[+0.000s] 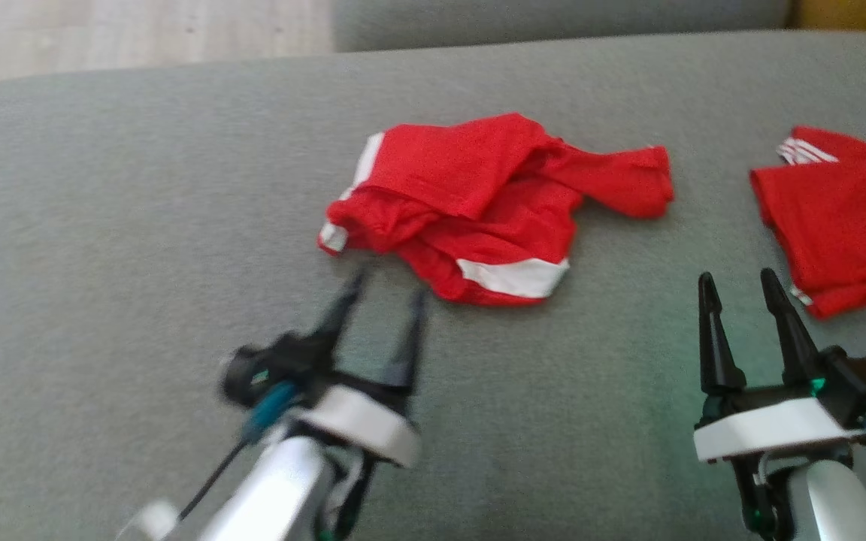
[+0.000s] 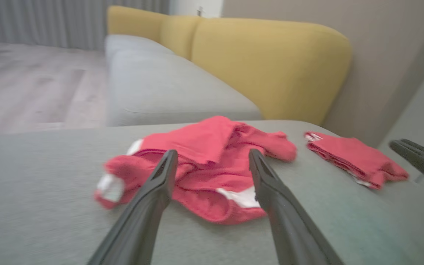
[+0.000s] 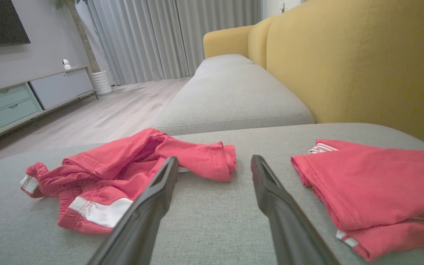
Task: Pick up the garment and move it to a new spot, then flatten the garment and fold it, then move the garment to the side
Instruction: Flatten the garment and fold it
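**Item 1: crumpled red garment (image 1: 478, 210).** Lies loose near the middle of the grey seat cushion (image 1: 140, 188), well in from its near edge. It is bunched in several layers, with white trim at its left corner and along its near hem. Nothing holds it.

**Item 2: folded red garment (image 1: 846, 225).** Lies towards the cushion's right edge, apart from item 1 (white stripes at its far corner).

**Item 3: left gripper (image 1: 388, 287).** Jaws spread wide and empty, tips just short of item 1's near hem and blurred in the head view.

**Item 4: right gripper (image 1: 737, 278).** Jaws spread wide and empty, over bare cushion between the two garments and near the folded one's near corner.

**Hazards, as judged:**
- A pinch could take only the top layer, so the garment would rise bunched and slip free. The cause would be the overlapping folds.
- The tips could dig into the soft upholstery and nip the cushion cover along with the cloth.
- A trailing end, or the right gripper itself, could drag across the folded garment and undo it.

**Containers:** a low cabinet (image 3: 13, 103) across the room, its drawers closed and their contents hidden. Both garments rest directly on the cushion.
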Controlling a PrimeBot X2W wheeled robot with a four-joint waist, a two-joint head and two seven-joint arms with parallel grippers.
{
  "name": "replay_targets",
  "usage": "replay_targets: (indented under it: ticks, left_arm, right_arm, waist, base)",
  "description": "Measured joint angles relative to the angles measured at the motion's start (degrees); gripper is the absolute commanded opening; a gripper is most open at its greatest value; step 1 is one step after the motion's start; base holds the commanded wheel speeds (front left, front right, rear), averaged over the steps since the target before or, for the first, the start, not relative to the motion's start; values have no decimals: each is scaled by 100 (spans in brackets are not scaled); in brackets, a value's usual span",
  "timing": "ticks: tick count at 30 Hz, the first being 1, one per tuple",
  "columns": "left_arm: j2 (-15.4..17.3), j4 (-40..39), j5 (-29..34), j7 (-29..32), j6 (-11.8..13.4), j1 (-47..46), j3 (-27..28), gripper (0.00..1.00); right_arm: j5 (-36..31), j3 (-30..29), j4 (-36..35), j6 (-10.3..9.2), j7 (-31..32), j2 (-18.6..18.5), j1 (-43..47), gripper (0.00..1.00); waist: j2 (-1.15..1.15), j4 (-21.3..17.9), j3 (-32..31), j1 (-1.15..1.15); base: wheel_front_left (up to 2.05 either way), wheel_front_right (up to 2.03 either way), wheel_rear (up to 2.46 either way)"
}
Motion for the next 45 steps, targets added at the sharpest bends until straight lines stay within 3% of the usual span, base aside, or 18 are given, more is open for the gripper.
replay_targets:
  ticks: [4, 7, 21, 23, 25, 26, 27, 37, 45]
  left_arm:
    - [-286, 547, 24, 355, -246, -451, -407, 100]
    - [-376, 978, -102, 589, -294, -683, -482, 100]
    - [-474, 2354, -566, 1082, 69, -1243, -313, 100]
    - [-475, 2359, -605, 1026, 58, -1254, -314, 90]
    - [-478, 2357, -686, 928, 16, -1280, -316, 43]
    - [-482, 2348, -699, 842, 8, -1292, -320, 31]
    - [-486, 2327, -699, 743, 3, -1308, -322, 0]
    - [-497, 1494, -758, -64, -77, -1619, -521, 0]
    - [-424, 201, -679, -125, 145, -1862, -570, 0]
  right_arm:
    - [-40, 90, -29, 0, 1, -1, -103, 100]
    - [-40, 147, -25, 0, 0, 0, -139, 100]
    - [-15, 243, 97, 0, -114, 0, -204, 100]
    - [23, 245, 112, 0, -116, 0, -204, 100]
    - [22, 245, 127, 0, -129, 0, -204, 100]
    - [22, 245, 142, 0, -129, 0, -204, 100]
    - [22, 245, 147, 0, -129, 0, -204, 100]
    - [20, 219, 218, 0, -130, 0, -193, 100]
    - [20, 160, 248, 0, -129, 0, -174, 100]
  waist:
    - [0, -262, 142, 0]
    - [0, -491, 231, 0]
    - [0, -1174, 487, 0]
    - [0, -1187, 481, -1]
    - [0, -1189, 467, -1]
    - [0, -1184, 453, -1]
    - [0, -1177, 437, -1]
    - [0, -962, 212, -1]
    - [0, -714, 15, -1]
  base:
    - [0, 0, 0]
    - [0, 0, 0]
    - [0, 0, 0]
    - [0, 0, 0]
    - [0, 0, 0]
    - [0, 0, 0]
    - [0, 0, 0]
    - [0, 0, 0]
    - [0, 0, 0]
